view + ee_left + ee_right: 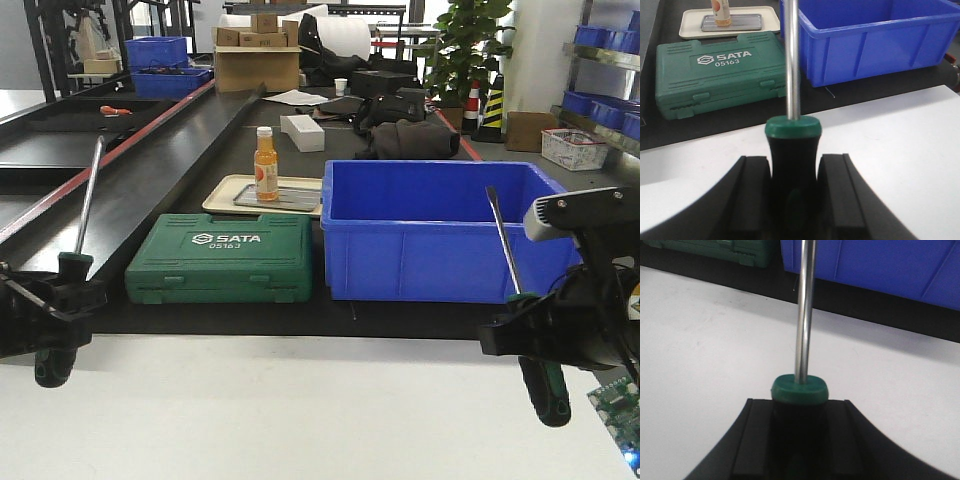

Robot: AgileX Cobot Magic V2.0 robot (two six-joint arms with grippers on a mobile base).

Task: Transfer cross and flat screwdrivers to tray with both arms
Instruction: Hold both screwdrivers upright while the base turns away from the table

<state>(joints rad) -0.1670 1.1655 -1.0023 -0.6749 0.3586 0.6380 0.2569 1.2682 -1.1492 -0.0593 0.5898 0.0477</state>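
Both tools are off the desk [300, 420], and we can see a tray behind the green case. The left end effector [58, 298] is clamped around the thick handle of the left screwdriver [86, 205], and the right end effector [532, 335] grips the handle of the right screwdriver [505, 245] the same way. Both wrist views show black pads pressed on either side of the handle, with the steel shaft running away from the camera.

We see the main risk in those long shafts. The right one rises just in front of the blue bin [430, 235], and a forward swing could strike its wall. The left one leans to the left of the green case [220, 260]. The rounded handles could also pivot between flat pads if a tip catches. If both arms converge on one tray, we judge the shafts may cross.
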